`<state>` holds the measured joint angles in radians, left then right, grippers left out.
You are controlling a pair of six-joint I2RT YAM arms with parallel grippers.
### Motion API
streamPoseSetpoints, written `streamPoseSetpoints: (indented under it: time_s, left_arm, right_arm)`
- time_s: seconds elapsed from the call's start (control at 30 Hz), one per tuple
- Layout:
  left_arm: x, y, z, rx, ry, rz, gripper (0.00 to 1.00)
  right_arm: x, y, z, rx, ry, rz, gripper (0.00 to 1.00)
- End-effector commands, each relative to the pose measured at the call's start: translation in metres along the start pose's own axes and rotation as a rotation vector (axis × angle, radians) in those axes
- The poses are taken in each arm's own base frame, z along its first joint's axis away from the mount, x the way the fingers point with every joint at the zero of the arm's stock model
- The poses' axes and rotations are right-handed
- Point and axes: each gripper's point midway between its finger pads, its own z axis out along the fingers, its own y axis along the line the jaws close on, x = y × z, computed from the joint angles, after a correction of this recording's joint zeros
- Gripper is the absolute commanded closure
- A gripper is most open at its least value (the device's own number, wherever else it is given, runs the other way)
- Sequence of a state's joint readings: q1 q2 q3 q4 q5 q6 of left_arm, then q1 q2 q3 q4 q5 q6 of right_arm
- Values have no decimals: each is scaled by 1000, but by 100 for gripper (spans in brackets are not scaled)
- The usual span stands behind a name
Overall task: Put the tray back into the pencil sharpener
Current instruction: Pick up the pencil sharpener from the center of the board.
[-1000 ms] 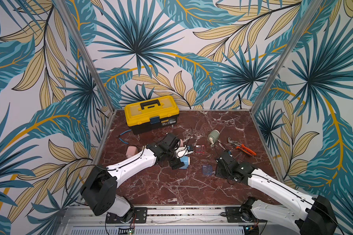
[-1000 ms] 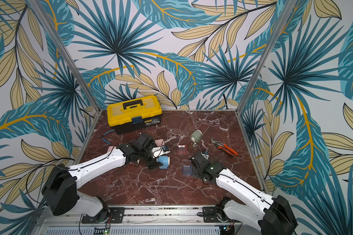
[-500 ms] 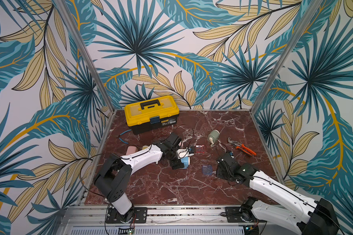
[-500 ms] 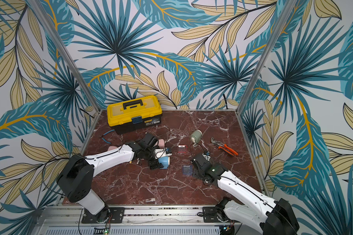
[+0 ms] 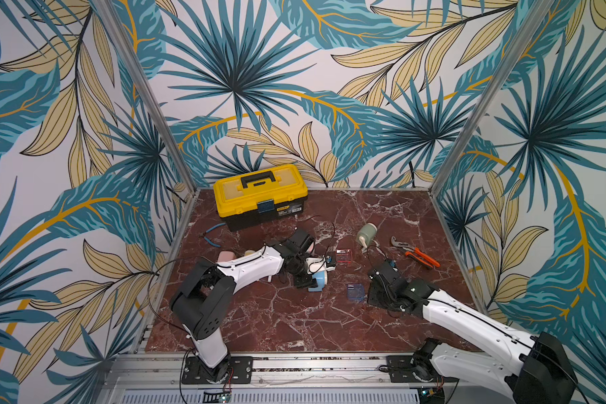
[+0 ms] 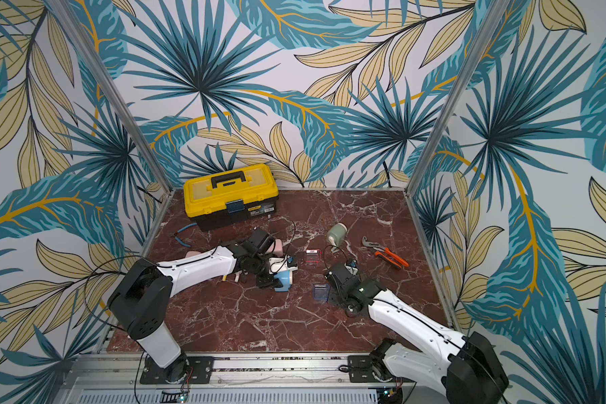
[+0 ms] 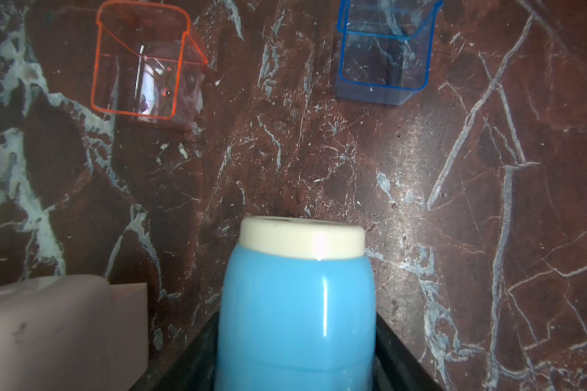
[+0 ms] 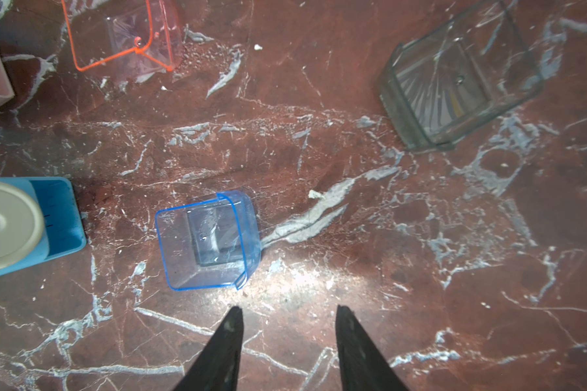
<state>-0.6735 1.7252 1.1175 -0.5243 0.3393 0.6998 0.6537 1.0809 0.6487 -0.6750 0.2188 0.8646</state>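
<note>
Looking down through both top views, I see the blue pencil sharpener (image 5: 318, 280) near the middle of the red marble table (image 5: 259, 321), with the left gripper (image 5: 308, 278) reaching in from the left. In the left wrist view its black fingers (image 7: 190, 365) sit flush against both sides of the blue body, so I read the left tool as clenched on the sharpener, whose cream cap points away towards the right of the scene. The blue tray (image 5: 355, 292) lies on the marble to the right of the sharpener, apart from it and not inside it, its open side facing the right wrist camera. The right gripper (image 8: 288, 315) hovers just short of that tray with its jaws spread and nothing between them, so I call it released. A red tray (image 5: 343, 256) rests farther back, and a clear grey tray (image 8: 454, 78) shows only in the right wrist view. A pink sharpener (image 7: 58, 331) sits just beside the left gripper. Farther off I see a green sharpener (image 5: 366, 234), orange pliers (image 5: 417, 255) on the right and a yellow toolbox (image 5: 259, 197) against the far wall.
</note>
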Motion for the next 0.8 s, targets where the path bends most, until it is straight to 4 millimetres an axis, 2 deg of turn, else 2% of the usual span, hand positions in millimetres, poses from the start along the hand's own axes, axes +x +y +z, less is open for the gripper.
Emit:
streamPoseSetpoints:
  time_s: [0.0,0.17,0.43,0.77]
  left_arm:
    - [-7,-7,1,37,-15,27,43]
    - [-11,-13,0,42,-19,44,47]
    - [-41,-32,-3,78,-78,46,53]
    - [-65,-32,3,71,-137,42,53]
  right_arm:
    - [1,6,4,-22,10,21,53]
    - [-1,10,6,-30,10,24,53]
    - [-9,21,11,-98,15,39,54]
    - [-10,22,33,-166,79,107,58]
